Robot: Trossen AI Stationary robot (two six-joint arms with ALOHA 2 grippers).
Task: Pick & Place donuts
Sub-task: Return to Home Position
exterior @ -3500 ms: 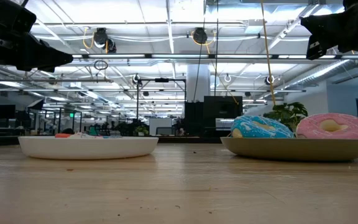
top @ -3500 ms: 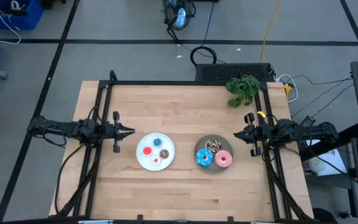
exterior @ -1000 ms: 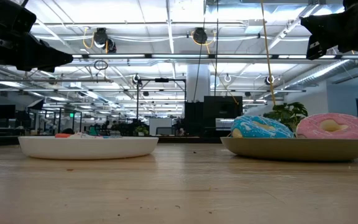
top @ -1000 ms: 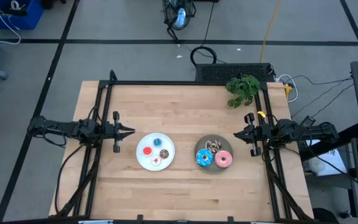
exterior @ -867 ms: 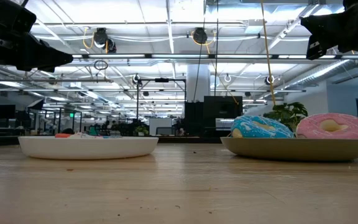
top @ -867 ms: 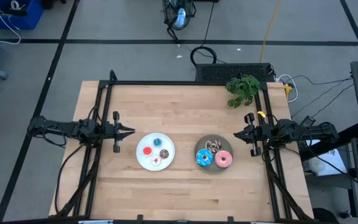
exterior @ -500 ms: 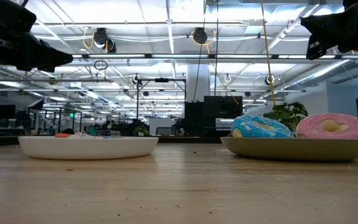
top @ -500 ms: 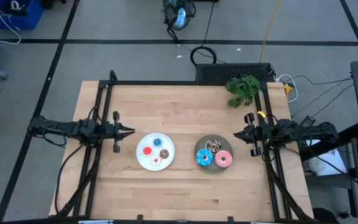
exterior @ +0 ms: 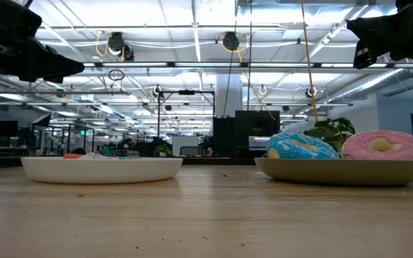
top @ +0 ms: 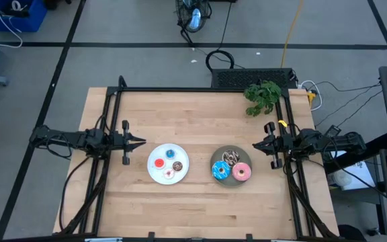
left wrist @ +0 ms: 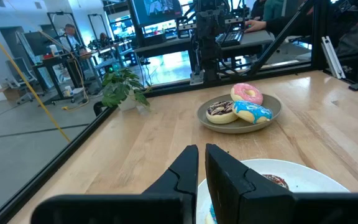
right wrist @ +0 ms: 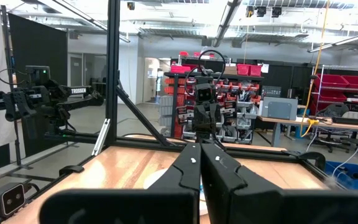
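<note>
Three larger donuts lie on a grey plate: blue-iced, pink-iced and brown with white drizzle. A white plate to its left carries four mini donuts: red, blue, brown and pale pink-white. My left gripper hovers shut near the table's left edge, left of the white plate. My right gripper hovers shut near the right edge, just right of the grey plate. In the low view the blue-iced donut and the pink-iced donut show above the grey plate's rim.
A green potted plant stands at the table's far right corner. Black frame rails run along the far, left and right edges. Bare wood lies in front of and behind both plates. People sit in the room beyond the table.
</note>
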